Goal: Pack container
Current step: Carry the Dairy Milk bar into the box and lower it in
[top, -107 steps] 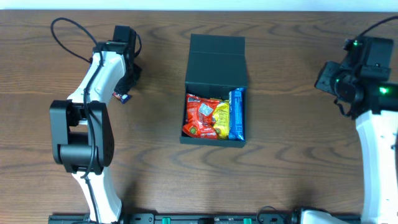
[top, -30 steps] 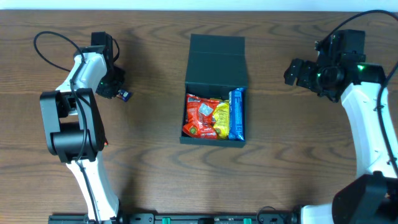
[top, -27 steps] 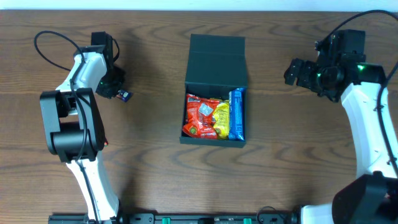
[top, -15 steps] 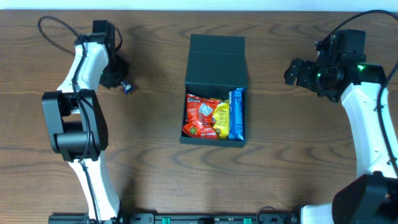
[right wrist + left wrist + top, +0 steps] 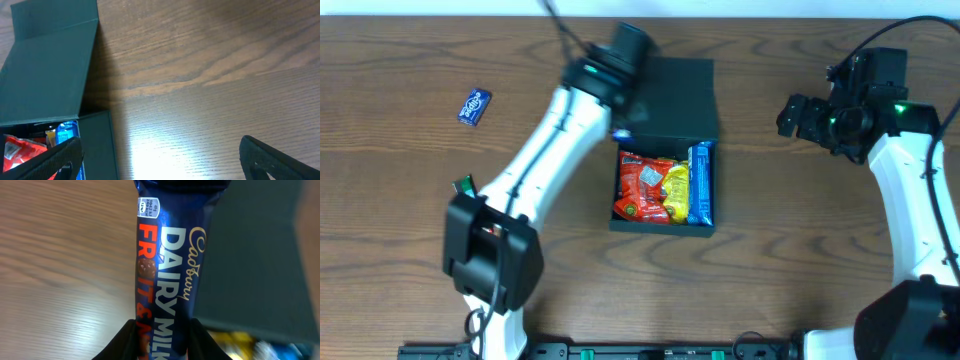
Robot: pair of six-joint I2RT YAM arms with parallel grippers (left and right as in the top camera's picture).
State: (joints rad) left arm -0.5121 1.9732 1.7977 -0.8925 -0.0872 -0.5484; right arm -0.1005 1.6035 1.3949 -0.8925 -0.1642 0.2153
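The container [image 5: 665, 225] is a dark square box in the middle of the table, its flap lid [image 5: 670, 95] lying open behind it. Inside lie red packets [image 5: 643, 188], a yellow one [image 5: 676, 190] and a blue one [image 5: 700, 185]. My left gripper [image 5: 619, 118] hovers over the lid's left edge by the box's back left corner. It is shut on a blue Cadbury Dairy Milk bar [image 5: 172, 270], pinched between the fingers [image 5: 122, 342] of the gripper [image 5: 162, 347]. My right gripper [image 5: 800, 115] is open right of the box, its jaws wide over bare wood [image 5: 160, 165].
A small blue packet [image 5: 474, 106] lies at the table's far left, and a tiny green item [image 5: 463, 184] sits nearer the left arm's base. In the right wrist view the lid [image 5: 50, 75] and the box wall [image 5: 97, 145] fill the left side.
My left arm has swung from the far left of the table across to the container, carrying the chocolate bar. A blue packet now shows where the arm was. The right arm has moved lower and opened its gripper.
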